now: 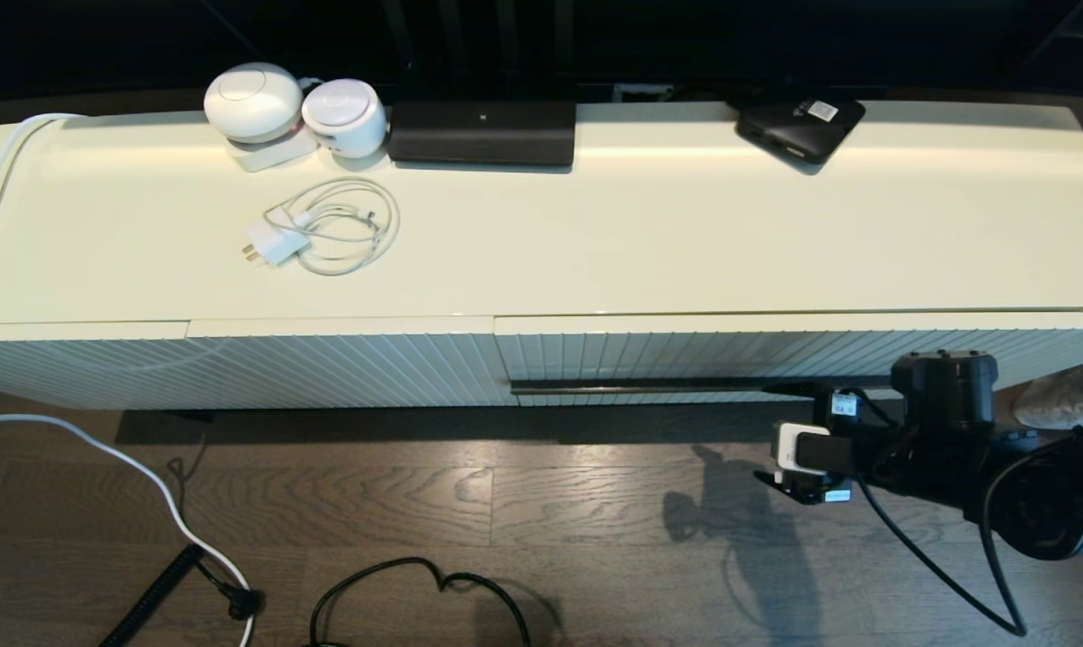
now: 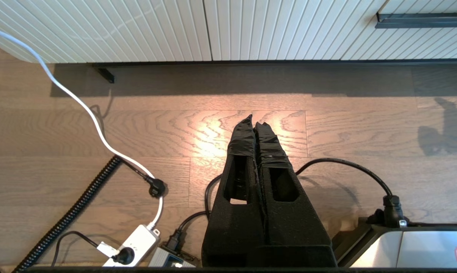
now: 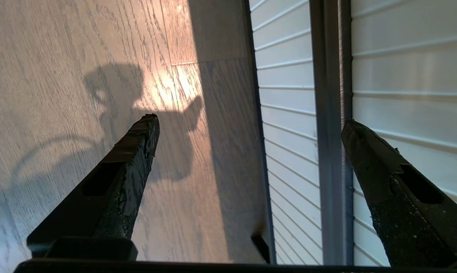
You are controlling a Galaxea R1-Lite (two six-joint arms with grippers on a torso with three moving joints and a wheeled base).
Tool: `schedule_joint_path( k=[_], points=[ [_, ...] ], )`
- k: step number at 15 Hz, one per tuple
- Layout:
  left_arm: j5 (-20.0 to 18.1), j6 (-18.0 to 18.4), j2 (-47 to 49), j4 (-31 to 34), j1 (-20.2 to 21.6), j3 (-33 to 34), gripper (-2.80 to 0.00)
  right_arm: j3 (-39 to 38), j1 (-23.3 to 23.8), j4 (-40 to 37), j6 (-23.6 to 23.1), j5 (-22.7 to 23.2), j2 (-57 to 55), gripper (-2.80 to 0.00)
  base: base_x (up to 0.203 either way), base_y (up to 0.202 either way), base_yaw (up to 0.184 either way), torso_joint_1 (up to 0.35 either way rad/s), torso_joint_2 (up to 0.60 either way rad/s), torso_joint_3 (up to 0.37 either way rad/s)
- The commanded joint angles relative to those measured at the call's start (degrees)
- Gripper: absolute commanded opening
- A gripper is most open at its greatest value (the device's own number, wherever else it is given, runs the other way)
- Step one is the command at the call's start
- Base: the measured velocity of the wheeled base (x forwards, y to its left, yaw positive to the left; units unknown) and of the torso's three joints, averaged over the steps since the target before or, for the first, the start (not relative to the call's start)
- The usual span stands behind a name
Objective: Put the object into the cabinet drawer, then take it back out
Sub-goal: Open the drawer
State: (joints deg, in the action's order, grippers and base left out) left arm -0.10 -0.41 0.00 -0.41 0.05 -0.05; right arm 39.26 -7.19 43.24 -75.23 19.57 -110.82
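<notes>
On the cabinet top you've got two white round devices, a coiled white charger cable, a long black box and a flat black box with a white label — below, cords and a power strip lie on the wood floor.

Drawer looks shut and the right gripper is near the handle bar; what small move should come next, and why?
Probably ease the open right gripper forward until its fingers straddle the handle bar, then close. The drawer is still shut, and no umbrella is in view.
</notes>
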Motion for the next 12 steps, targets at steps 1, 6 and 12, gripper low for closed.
schedule_joint_path(
  k=[1, 6, 12],
  points=[
    [0.01, -0.02, 0.00, -0.02, 0.04, -0.04, -2.80, -0.99, 0.03, 0.20, -1.81, 0.58, 2.28, 0.00, 0.000, 0.000, 0.000, 0.000, 0.00, 0.000],
    [0.01, -0.02, 0.00, -0.02, -0.02, -0.02, -2.80, -1.57, 2.51, -0.69, -9.75, 2.74, 2.40, 0.00, 0.000, 0.000, 0.000, 0.000, 0.00, 0.000],
    [0.01, -0.02, 0.00, -0.02, -0.04, -0.03, -2.80, 1.18, 2.53, -0.88, -10.39, 2.15, -0.28, 0.00, 0.000, 0.000, 0.000, 0.000, 0.00, 0.000]
  ],
)
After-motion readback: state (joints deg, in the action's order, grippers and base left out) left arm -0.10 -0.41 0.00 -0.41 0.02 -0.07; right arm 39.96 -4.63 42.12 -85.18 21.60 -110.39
